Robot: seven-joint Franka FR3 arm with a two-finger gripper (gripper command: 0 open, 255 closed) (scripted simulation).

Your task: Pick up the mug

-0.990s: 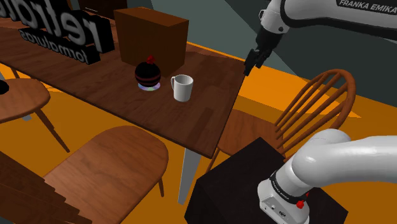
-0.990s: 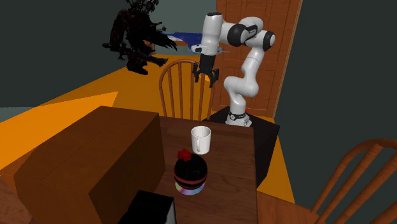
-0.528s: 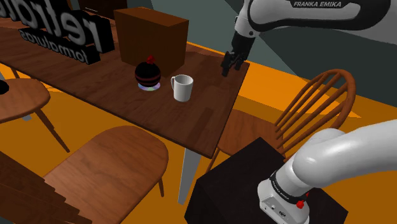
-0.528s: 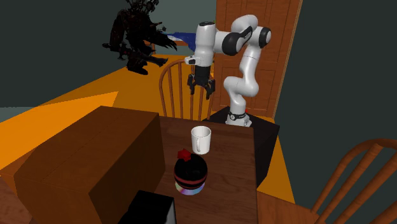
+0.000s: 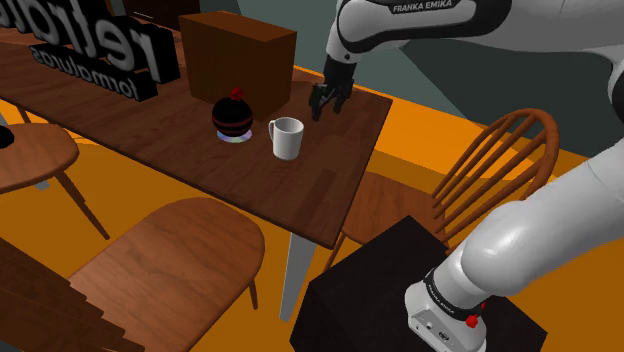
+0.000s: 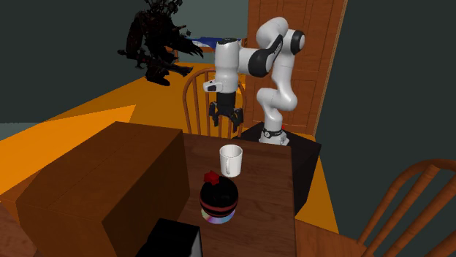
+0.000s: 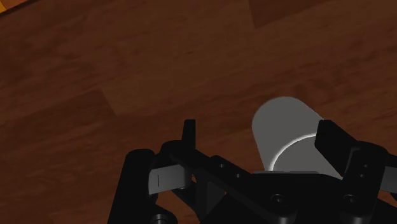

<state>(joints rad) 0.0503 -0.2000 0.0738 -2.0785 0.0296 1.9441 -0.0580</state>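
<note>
- Black fingers [image 7: 189, 135] of the gripper [image 5: 328, 103] stand apart, released, clasping nothing; in the wrist view the mug [image 5: 286, 138] shows between them, closer to one finger, untouched
- the gripper hangs in the air over the wooden table [image 5: 330, 195], up and to the right of the mug in the shoulder view, apart from it
- the mug, white, stands upright near the table's right end in the shoulder view; its handle points to that view's left
- a round black thing [image 5: 233, 117] with a red knob sits just left of the mug, not touching it
- a brown box [image 5: 240, 55] stands farther back, behind the round thing
- a black sign [image 5: 95, 50] with white letters lies at the far left
- a spindle-back chair [image 5: 505, 165] stands right of the table; the black stand [image 5: 375, 285] is near it, on an orange floor [image 5: 440, 135]
</note>
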